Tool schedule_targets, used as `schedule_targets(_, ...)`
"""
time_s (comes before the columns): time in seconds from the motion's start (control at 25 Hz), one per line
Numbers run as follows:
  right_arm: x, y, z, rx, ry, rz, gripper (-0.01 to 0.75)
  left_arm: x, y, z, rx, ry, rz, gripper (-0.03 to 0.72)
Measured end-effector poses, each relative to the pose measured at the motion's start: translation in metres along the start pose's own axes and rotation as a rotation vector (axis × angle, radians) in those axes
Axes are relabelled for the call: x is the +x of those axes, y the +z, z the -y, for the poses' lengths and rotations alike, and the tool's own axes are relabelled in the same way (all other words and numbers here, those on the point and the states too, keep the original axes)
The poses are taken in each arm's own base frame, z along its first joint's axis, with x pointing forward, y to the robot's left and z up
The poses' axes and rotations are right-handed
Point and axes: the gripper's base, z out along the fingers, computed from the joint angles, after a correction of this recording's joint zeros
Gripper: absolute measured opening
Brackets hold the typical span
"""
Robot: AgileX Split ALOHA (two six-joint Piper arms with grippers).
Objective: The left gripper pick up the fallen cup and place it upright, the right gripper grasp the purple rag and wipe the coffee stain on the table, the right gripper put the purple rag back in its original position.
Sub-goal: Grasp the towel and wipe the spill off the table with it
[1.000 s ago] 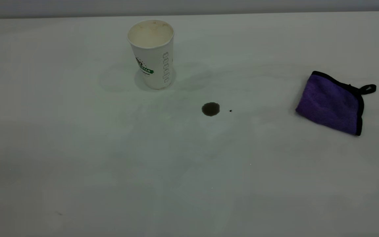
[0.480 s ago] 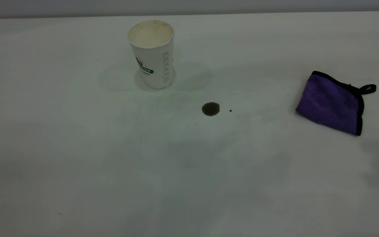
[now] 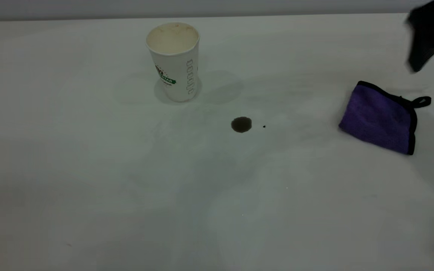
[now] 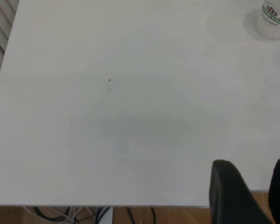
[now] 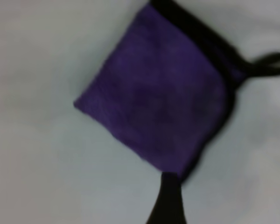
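- Since 0.5 s ago, right hand point(image 3: 426, 39) has come in at top-right corner, above purple rag point(image 3: 381, 118); blurred, can't tell its opening.
- Cup point(image 3: 174, 62) upright near far edge, green banner reads "STAR".
- Coffee stain point(image 3: 241, 124) between cup and rag; tabletop point(image 3: 126, 188) wide open in front.
- Left hand point(image 4: 249, 191) at near edge, fingers apart, holding nothing.

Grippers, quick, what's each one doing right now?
Left gripper: open, holding nothing.
Right gripper: above the rag, cannot tell.
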Motion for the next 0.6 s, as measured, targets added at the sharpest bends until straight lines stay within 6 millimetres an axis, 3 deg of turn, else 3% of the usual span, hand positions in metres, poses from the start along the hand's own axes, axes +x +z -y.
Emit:
schedule_targets(0.08, -0.007, 0.028, -0.005, -0.006, -0.013, -0.038, 0.715, 0.000, 0.000, 0.000, 0.000, 0.000, 0.000, 0.275)
schedule_targets(0.28, -0.016, 0.069, -0.010, -0.017, -0.017, -0.081, 0.715, 0.000, 0.000, 0.000, 0.000, 0.000, 0.000, 0.275)
schedule_targets(0.6, -0.014, 0.089, -0.011, -0.022, -0.010, -0.065, 0.714, 0.000, 0.000, 0.000, 0.000, 0.000, 0.000, 0.275)
